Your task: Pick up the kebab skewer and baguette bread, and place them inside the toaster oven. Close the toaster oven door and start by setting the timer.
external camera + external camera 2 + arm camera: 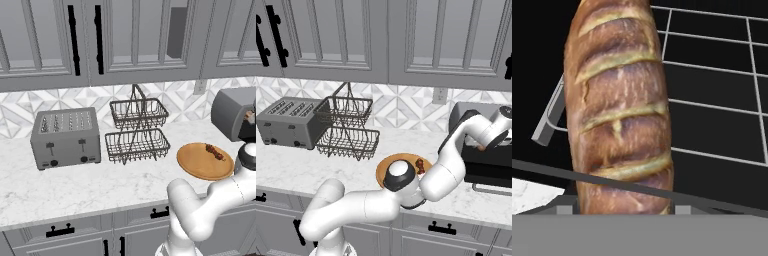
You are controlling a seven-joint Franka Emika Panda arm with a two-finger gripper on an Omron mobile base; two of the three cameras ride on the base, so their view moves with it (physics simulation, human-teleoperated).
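Note:
The baguette bread [619, 115], golden-brown with a slashed crust, stands lengthwise in the hand view, and my gripper [623, 210] is shut on its near end. It hangs over the wire rack [712, 107] in the dark inside of the toaster oven [476, 112]. In the right base view the hand reaches into the oven mouth above the toaster oven door [490, 172], which hangs open and flat. The kebab skewer [215, 151] lies on the far right part of the round wooden board [200, 165]; the right base view shows the skewer [419, 165] beside my arm.
A grey slot toaster [65, 137] stands at the left of the marble counter [75, 185]. A two-tier wire basket [137, 132] sits between it and the board. Wall cabinets hang above, and drawer fronts run under the counter's front edge.

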